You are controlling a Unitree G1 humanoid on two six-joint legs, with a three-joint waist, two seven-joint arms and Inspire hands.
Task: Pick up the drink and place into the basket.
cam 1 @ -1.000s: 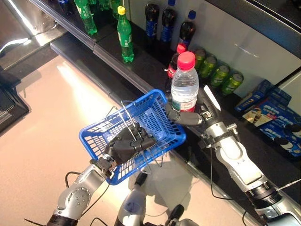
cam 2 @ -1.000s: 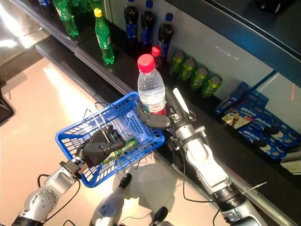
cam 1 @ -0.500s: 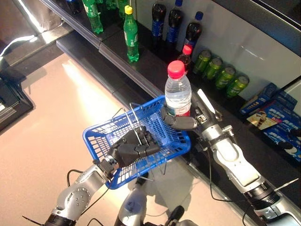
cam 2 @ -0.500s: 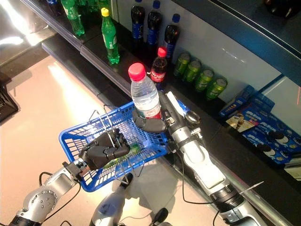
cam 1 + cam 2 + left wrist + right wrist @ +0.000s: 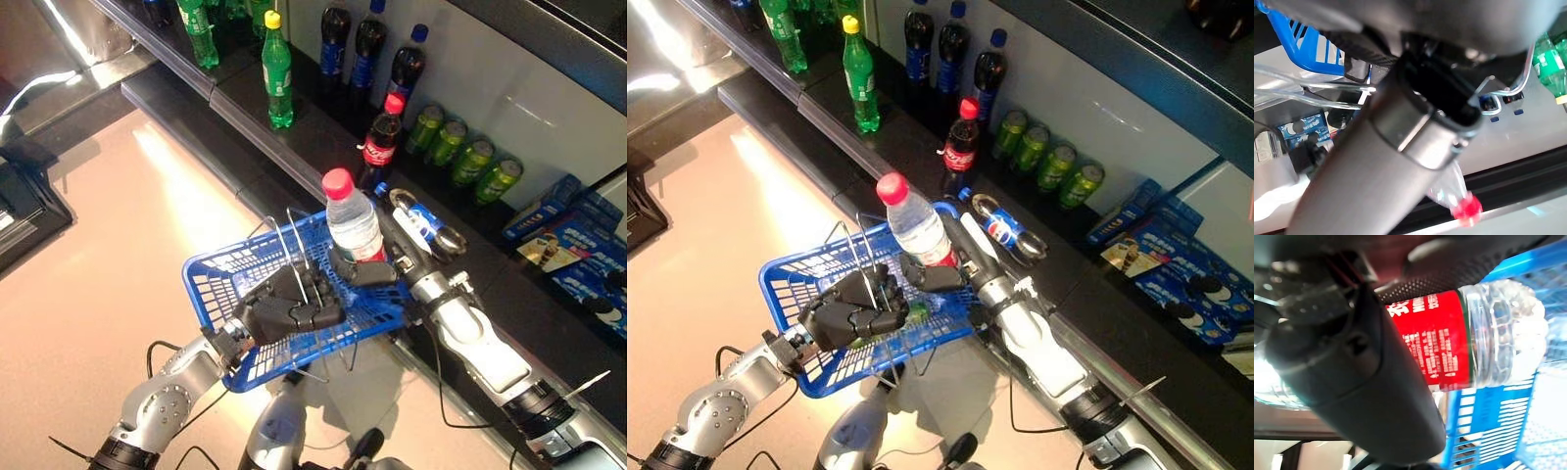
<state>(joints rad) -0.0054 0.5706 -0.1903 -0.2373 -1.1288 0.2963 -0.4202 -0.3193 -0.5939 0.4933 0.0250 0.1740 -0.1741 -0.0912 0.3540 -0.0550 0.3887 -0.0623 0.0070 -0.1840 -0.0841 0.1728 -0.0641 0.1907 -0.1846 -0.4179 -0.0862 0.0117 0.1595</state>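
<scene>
A clear water bottle (image 5: 353, 227) with a red cap and red label is tilted, its lower part down inside the blue wire-handled basket (image 5: 223, 282). My right hand (image 5: 365, 271) is shut round its label, as the right wrist view shows at the bottle (image 5: 1484, 338). My left hand (image 5: 284, 305) is curled round the basket's wire handles (image 5: 298, 259) and holds the basket up in front of the shelf. A green can lies in the basket bottom beside the left hand (image 5: 850, 311).
A dark shelf edge (image 5: 245, 127) runs behind the basket. On it stand a cola bottle (image 5: 380, 142), a green bottle (image 5: 277, 69), dark bottles (image 5: 367, 44) and green cans (image 5: 460, 157). A blue-labelled bottle (image 5: 1004, 227) lies near my right wrist. Snack boxes (image 5: 578, 250) sit at the right.
My right hand has carried the water bottle leftward and down from above the basket's rim into the basket, tilting it. The basket has stayed about where it was.
</scene>
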